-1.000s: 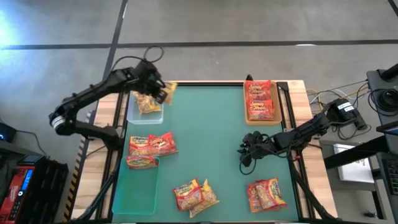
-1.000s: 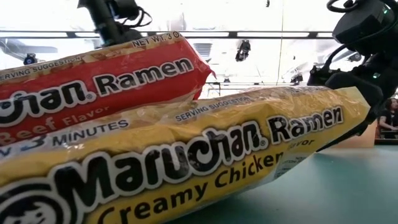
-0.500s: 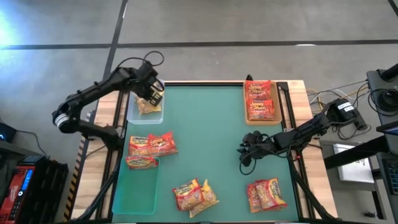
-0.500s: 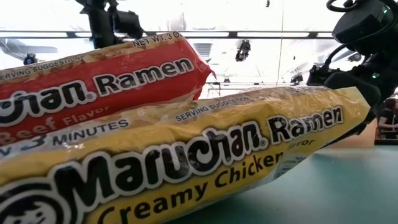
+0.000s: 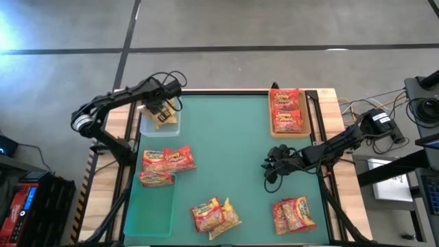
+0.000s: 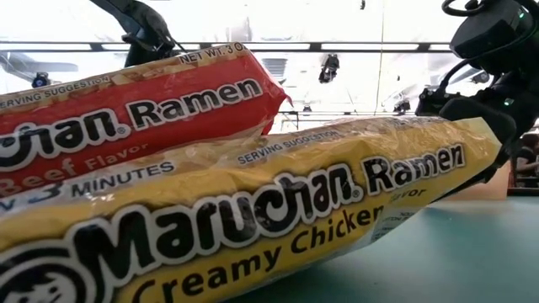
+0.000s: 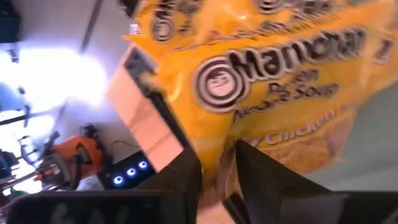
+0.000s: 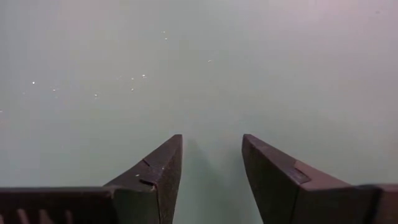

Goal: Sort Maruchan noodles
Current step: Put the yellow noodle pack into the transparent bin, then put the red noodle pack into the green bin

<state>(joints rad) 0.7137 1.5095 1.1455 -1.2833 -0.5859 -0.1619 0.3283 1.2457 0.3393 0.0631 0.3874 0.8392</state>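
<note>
The left gripper (image 5: 164, 110) hangs over the clear tray (image 5: 159, 128) at the table's far left corner, fingers slightly parted at a yellow packet (image 7: 273, 81), probably dropping it; the right gripper (image 5: 269, 165) waits empty, half open; next comes another loose packet.

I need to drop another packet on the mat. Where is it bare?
The green mat is bare mid-table, between the left packet cluster and the right end effector. Crowded: the clear tray and the tan tray.
</note>
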